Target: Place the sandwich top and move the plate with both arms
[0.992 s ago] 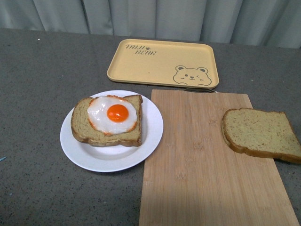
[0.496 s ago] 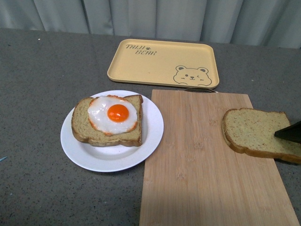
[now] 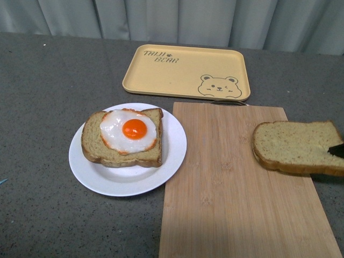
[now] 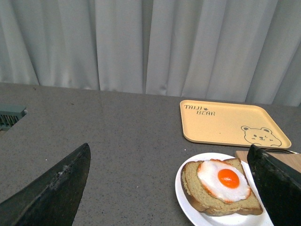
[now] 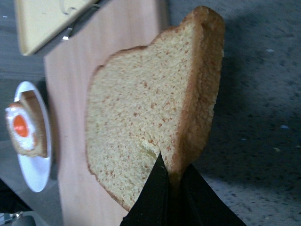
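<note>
The sandwich top (image 3: 296, 147), a plain tan wholemeal slice, is over the right end of the wooden board (image 3: 231, 183), its right side tilted up. My right gripper (image 3: 337, 150) is shut on its right crust edge; only a black fingertip shows at the front view's right border. In the right wrist view the fingers (image 5: 157, 188) pinch the slice's (image 5: 146, 117) crust. The white plate (image 3: 91, 174) lies left of the board and holds a bread slice with a fried egg (image 3: 129, 131). My left gripper (image 4: 174, 188) is open, above the table, with the plate (image 4: 186, 195) near its right fingertip.
A yellow tray with a bear drawing (image 3: 188, 71) lies behind the plate and board. A grey curtain hangs at the back. The board's right edge runs close to the table's dark surface (image 5: 254, 117).
My right gripper has come in from the right, closed on the sandwich top's right crust and lifted that side off the board. The plate and egg slice have not moved.
</note>
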